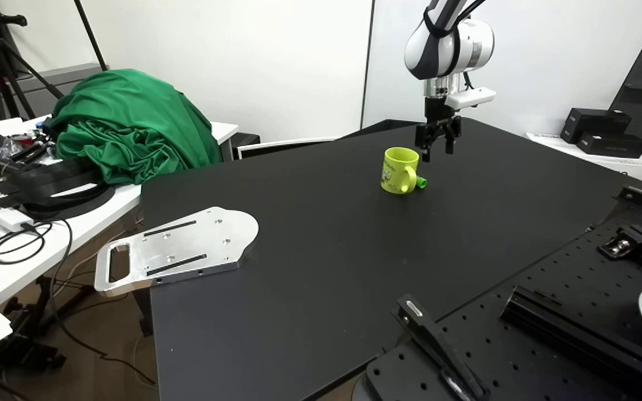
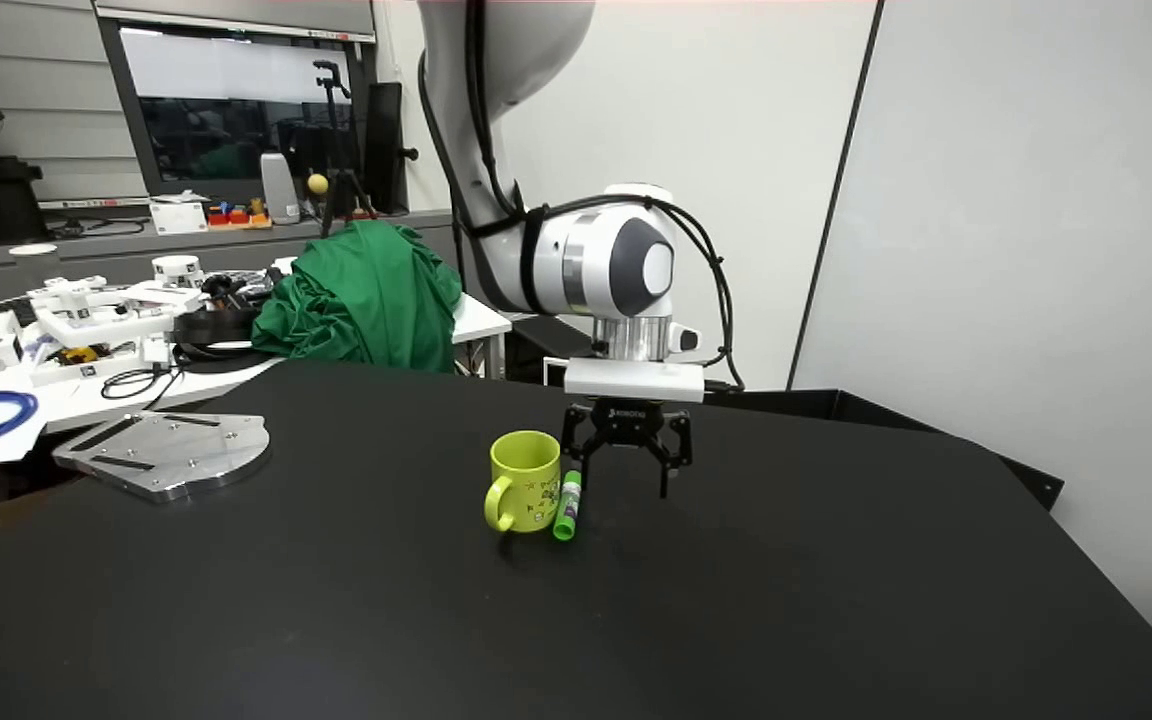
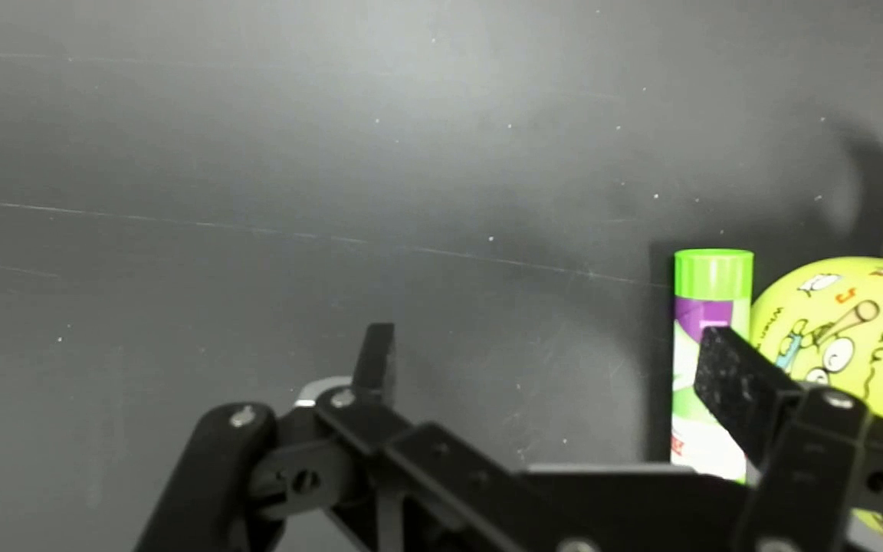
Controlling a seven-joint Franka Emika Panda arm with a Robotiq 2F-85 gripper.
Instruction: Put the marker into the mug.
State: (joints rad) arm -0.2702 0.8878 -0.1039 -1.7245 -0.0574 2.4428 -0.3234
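Observation:
The lime-green mug (image 1: 398, 174) stands upright on the black table, and its handle side shows in an exterior view (image 2: 524, 478). The marker is a short green-and-white tube (image 2: 569, 508) lying flat close beside the mug; only its green end (image 1: 421, 182) shows in an exterior view. My gripper (image 2: 624, 488) is open with nothing between its fingers, low over the table beside the marker. In the wrist view the gripper (image 3: 547, 336) has its right finger in front of the marker (image 3: 711, 307), with the mug (image 3: 863, 330) partly cut off at the right edge.
A silver metal plate (image 1: 187, 242) lies at the table's edge. A green cloth heap (image 1: 131, 122) and clutter sit on a white side table. Black rails (image 1: 438, 351) run along the near side. Black boxes (image 1: 605, 133) stand beyond the table, and a white wall is behind the arm.

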